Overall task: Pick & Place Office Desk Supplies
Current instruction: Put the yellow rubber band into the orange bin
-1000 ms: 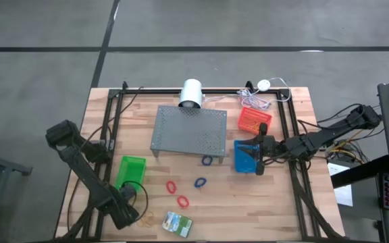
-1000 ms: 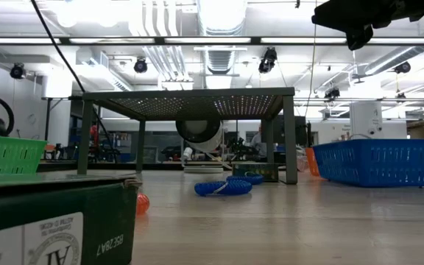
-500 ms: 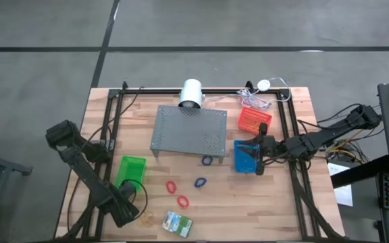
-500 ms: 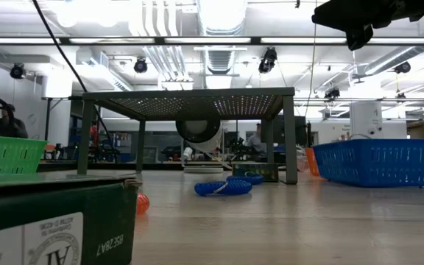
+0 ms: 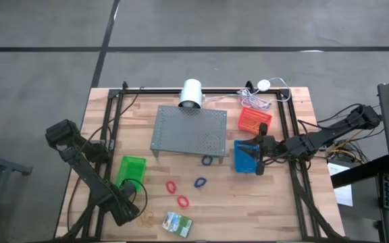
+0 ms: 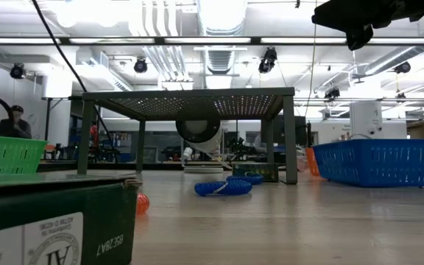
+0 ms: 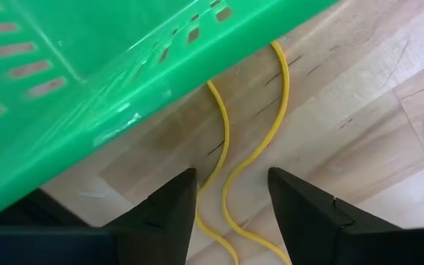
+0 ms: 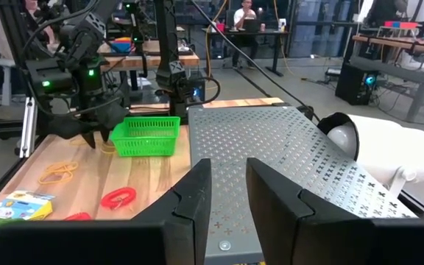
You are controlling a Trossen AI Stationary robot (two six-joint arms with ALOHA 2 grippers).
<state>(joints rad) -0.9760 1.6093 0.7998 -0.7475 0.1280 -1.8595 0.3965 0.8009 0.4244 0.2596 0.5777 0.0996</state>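
Rubber band [image 7: 230, 173] between left gripper [image 7: 230, 210] fingers (parted)

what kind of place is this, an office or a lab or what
Most likely a robotics lab or workshop. Behind the wooden table, the right wrist view shows workbenches with equipment and a person at a desk; the low view shows ceiling ducts and strip lights.

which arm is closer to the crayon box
Left. Its tool is down by the green basket, close beside the crayon box; the right tool hangs over the blue basket across the table.
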